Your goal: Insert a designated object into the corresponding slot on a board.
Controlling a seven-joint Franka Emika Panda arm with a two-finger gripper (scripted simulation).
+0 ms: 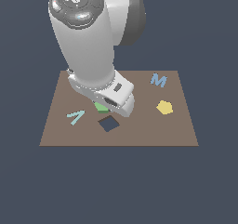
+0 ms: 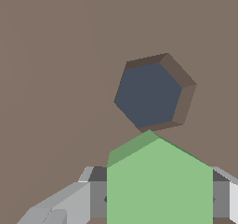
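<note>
arm bent low, gripper (image 2: pixel 159 200) pointing down, fingers (image 2: pixel 95 197) clamped on the green block

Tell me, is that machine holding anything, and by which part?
Yes: the end effector grips the green block by two opposite sides, one finger on each, near the hexagonal slot.

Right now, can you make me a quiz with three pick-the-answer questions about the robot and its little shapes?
1. Where is the yellow block?
A. on the board
B. inside the square hole
C. on the robot arm

2. What colour is the block in the gripper?
A. red
B. green
C. yellow

3. What is in the many-sided slot?
A. the letter M
B. the green block
C. nothing

Answers:
1. A, it lies flat on the brown board, towards the exterior view's right.
2. B, the wrist view shows it green between the fingers.
3. C, the wrist view shows the slot dark and bare, with the block apart from it.
</note>
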